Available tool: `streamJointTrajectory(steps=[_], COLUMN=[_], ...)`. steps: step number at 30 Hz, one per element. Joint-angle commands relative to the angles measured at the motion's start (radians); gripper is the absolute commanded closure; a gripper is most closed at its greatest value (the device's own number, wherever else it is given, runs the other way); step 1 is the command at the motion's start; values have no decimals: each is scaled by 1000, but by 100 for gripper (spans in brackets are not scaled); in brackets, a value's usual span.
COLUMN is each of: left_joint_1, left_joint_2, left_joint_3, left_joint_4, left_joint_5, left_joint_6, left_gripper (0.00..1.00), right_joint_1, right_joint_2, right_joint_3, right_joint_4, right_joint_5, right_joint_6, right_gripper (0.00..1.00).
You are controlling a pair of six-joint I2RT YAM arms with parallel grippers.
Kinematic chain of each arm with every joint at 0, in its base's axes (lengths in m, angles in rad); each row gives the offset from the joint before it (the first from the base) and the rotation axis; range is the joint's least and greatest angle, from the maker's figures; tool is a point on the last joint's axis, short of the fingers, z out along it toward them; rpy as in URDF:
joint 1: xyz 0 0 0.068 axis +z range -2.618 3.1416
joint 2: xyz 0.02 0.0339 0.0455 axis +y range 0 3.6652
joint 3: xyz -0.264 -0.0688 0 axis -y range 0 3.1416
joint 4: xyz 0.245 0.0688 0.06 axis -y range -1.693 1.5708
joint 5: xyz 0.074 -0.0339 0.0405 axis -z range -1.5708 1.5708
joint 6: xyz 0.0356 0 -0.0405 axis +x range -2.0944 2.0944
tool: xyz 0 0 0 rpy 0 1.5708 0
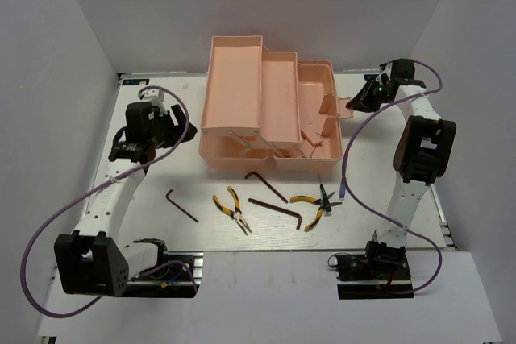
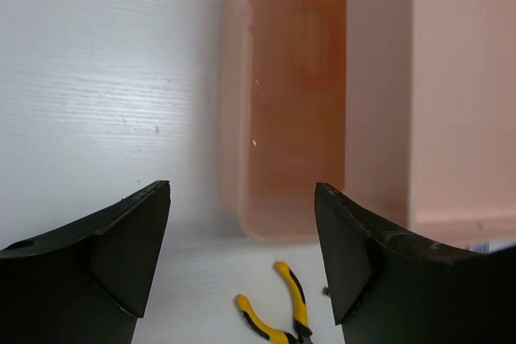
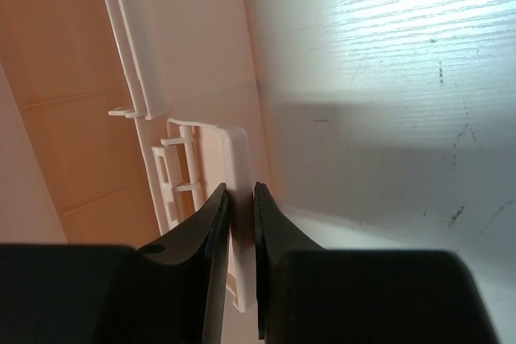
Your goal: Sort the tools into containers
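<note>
**Tools Lie Out, Box Stands Open**

The pink toolbox (image 1: 234, 86) sits at the back middle of the white surface (image 1: 210, 235). Its trays are folded out in steps, and they look bare from above.

The things to sort all lie in a row in front of the box. The left hex key (image 1: 182, 205) is on its own at the left end. Next come the left pliers (image 1: 233, 209) with yellow handles. The upper hex key (image 1: 266, 185) lies close to the box, and the lower hex key (image 1: 276, 211) lies just below it. The right pliers (image 1: 310, 209) touch the green screwdriver (image 1: 326, 197), which crosses over them.

The right tool (image 1: 359, 102) is at the right side of the box. In the right wrist view, the right tool (image 3: 242, 199) is almost shut, and its fingers pinch the thin flap of the latch (image 3: 218, 147).

The left tool (image 1: 165, 122) is near the left side of the box. In the left wrist view, the left tool (image 2: 242, 191) is wide open and holds nothing. It points at the box wall (image 2: 290, 102), and yellow pliers (image 2: 282, 312) show low between its fingers.
</note>
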State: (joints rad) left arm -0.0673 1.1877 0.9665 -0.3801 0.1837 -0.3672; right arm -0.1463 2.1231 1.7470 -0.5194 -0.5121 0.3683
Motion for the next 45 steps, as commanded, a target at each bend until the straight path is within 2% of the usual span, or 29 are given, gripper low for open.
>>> streamJointTrajectory(steps=[1,2,5,9,10,11,12,13,14,15,17,18,19,21,22,24,25,27,28,29,33,35,41,45], left_joint_1=[-5,-5,-5,-5,-5,-5,-14,-14,-14,-14,-23,-23,-23,-23,-32,-32,-32,-32,-32,-32,-32,-32,-32,-32], left_joint_2=[-63,-72,-100,-137,-137,-152,-166,-166,-177,-177,-177,-177,-189,-210,-211,-237,-237,-246,-246,-255,-255,-264,-264,-264], left_joint_3=[-63,-89,-124,-147,-156,-166,-181,-181,-198,-198,-207,-207,-207,-207,-218,-227,-227,-227,-227,-227,-236,-236,-236,-245], left_joint_4=[-8,-8,-8,1,1,12,29,29,39,40,40,40,40,49,49,58,67,78,78,78,87,87,96,127], left_joint_5=[74,74,100,120,131,131,157,157,171,171,171,181,194,194,194,221,232,261,273,273,313,313,313,371], left_joint_6=[-12,-12,-12,8,23,34,56,68,79,89,108,108,119,119,119,119,128,128,128,128,128,128,128,128], left_gripper=[17,19,19,19,19,19,20,22,25,29,47,55,69,79,81,79,65,46,35,32,29,28,28,28], right_joint_1=[-6,-4,-6,-13,-13,-16,-18,-18,-18,-18,-18,-19,-19,-16,-16,-13,-9,1,8,10,34,62,132,177], right_joint_2=[14,11,-3,-87,-109,-136,-226,-261,-322,-377,-467,-495,-590,-709,-733,-773,-810,-809,-786,-764,-697,-654,-582,-562], right_joint_3=[40,42,52,28,10,-13,-108,-138,-167,-252,-312,-419,-453,-606,-639,-736,-795,-851,-868,-870,-880,-889,-888,-902], right_joint_4=[35,35,15,-60,-88,-88,-71,-70,-74,-79,-93,-94,-91,-65,-62,-60,-59,-54,-53,-50,11,28,91,104], right_joint_5=[18,14,14,55,61,72,98,107,110,122,152,161,179,211,237,244,232,225,230,233,205,195,236,326], right_joint_6=[38,35,-14,-143,-167,-258,-354,-354,-421,-446,-526,-555,-566,-607,-615,-623,-624,-586,-566,-553,-470,-424,-341,-333], right_gripper=[85,70,48,39,39,39,39,40,42,49,59,64,71,78,78,78,72,66,58,57,53,47,46,49])
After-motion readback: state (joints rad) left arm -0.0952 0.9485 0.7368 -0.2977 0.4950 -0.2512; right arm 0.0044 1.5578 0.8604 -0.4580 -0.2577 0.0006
